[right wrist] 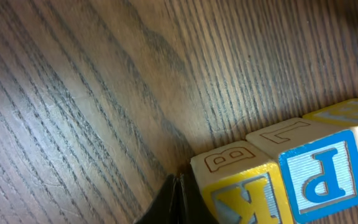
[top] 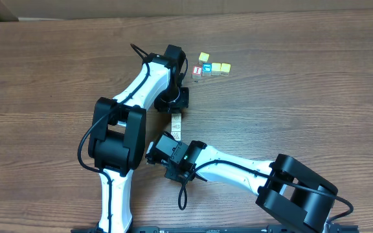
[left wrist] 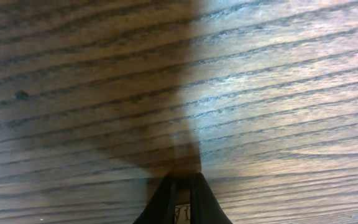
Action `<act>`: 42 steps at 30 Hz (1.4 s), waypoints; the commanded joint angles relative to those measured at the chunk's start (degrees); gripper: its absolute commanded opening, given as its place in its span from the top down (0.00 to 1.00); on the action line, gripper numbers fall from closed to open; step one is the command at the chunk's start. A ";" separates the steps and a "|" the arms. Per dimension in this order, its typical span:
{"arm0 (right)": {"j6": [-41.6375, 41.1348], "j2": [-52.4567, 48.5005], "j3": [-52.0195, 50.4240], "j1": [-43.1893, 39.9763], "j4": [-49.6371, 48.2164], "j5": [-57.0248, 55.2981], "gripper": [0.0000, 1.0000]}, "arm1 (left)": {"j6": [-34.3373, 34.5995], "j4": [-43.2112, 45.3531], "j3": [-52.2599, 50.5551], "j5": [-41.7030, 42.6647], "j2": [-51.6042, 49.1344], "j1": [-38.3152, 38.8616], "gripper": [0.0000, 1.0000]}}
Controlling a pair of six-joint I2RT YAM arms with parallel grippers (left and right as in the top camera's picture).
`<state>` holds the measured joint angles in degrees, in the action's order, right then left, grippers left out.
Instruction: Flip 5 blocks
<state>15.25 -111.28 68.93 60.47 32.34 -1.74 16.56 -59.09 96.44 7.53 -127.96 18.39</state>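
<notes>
Just beside the right fingers point(right wrist: 166, 208), blocks point(right wrist: 316, 174).

Wood-grain table point(top: 303, 97), red-lettered cube point(top: 197, 70), yellow cubes point(top: 216, 67) beside it

Overhead cam looks straight down on the whole table point(top: 290, 97) from far up; L wrist cam sits v. close to the wood, facing fwd over bare grain; R wrist cam equally close & low, sharing w/ overhead the row of blocks point(right wrist: 309, 174) mid-table.
</notes>
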 commanded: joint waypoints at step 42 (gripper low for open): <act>-0.55 0.28 3.39 -0.22 5.09 5.49 0.73 | 1.53 -7.30 13.25 -0.07 -0.17 -3.87 0.59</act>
<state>15.03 -111.28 69.84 60.40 37.17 1.93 17.91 -66.26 107.24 7.70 -127.96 15.14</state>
